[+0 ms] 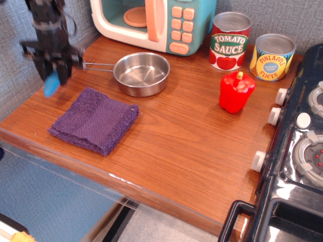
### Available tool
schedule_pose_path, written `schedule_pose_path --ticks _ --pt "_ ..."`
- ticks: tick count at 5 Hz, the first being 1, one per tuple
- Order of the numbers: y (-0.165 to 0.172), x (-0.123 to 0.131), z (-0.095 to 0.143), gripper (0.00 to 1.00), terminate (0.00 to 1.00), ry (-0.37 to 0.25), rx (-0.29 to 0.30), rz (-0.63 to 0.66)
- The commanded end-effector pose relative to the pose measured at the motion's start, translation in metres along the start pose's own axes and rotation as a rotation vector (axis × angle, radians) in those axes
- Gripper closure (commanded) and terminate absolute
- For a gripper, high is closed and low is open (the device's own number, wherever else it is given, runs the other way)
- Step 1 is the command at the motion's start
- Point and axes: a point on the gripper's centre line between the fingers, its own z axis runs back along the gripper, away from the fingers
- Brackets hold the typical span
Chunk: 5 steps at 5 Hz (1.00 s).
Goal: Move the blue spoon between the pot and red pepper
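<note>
Gripping the spoon (50, 84) at the far left, the black gripper (54, 70) has its fingers pinched on it; motion blur softens both. Spoon shows as a bright blue, tapered handle poking down below the fingers, over the wood counter (192, 146) edge, just left of the purple cloth (94, 120); whether it touches the counter, cannot tell. Its head is hidden by the gripper.

Pot (142, 73) sits right of the gripper: shallow round steel pan, thin wire handle reaching left toward the fingers. Pepper (236, 91) stands well right of the pot, glossy red, lobed, yellow-green stem up, bare wood between the two.

Far side: toy microwave (154, 22), tomato can (230, 41), pineapple can (272, 57). Toy stove (303, 151) along the right edge.
</note>
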Motion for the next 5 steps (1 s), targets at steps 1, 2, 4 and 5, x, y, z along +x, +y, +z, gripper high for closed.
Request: schedule_pose_path --ticks 1,2,4,5 --pt "-0.02 -0.01 0.079 1.0 0.0 -0.167 0.03 -0.041" --pt "-0.066 -0.005 0.093 1.0 0.0 -0.191 -0.118 -0.127" --pt "-0.167 -0.026 0.092 1.0 0.0 -0.132 -0.128 -0.27" --pt "-0.219 -0.038 0.08 1.0 0.0 -0.079 -0.11 -0.306"
